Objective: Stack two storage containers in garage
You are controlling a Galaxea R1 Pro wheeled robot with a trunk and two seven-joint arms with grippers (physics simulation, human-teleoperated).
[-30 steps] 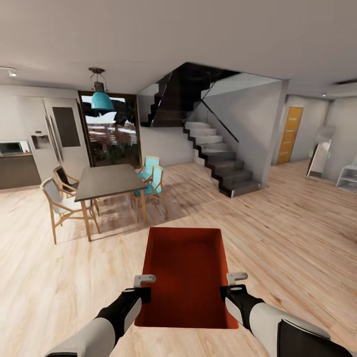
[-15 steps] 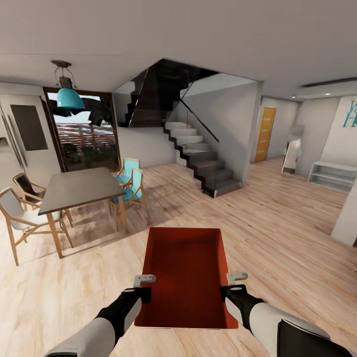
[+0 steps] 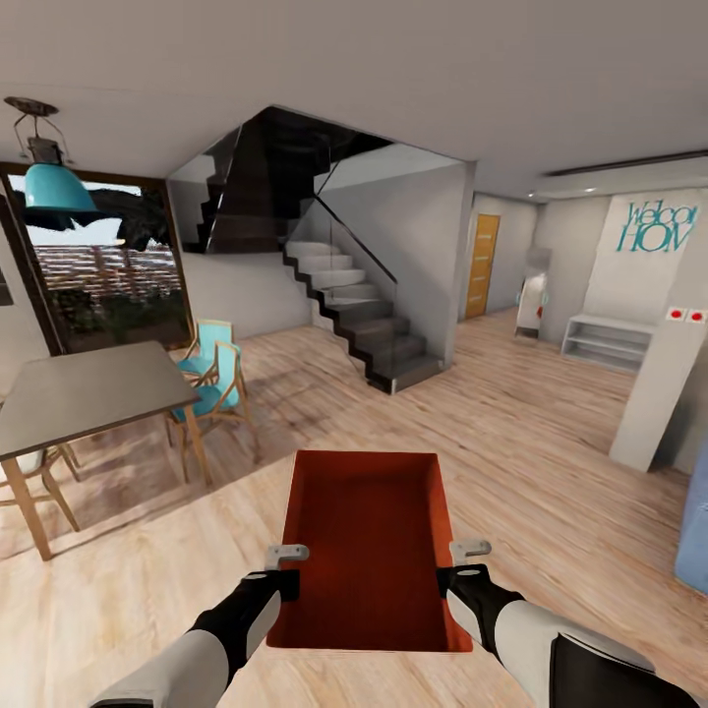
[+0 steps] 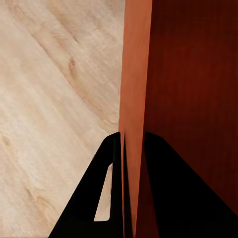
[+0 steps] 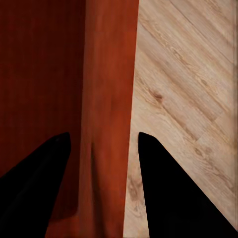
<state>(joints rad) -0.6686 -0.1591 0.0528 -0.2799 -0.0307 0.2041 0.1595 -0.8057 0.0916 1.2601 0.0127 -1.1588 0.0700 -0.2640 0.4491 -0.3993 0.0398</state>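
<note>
Gripping the storage container (image 3: 366,546) low in the frame's centre — the left gripper (image 3: 285,570) is clamped on its left wall, the right gripper (image 3: 462,562) on its right wall — above light plank floor (image 3: 551,462).
</note>
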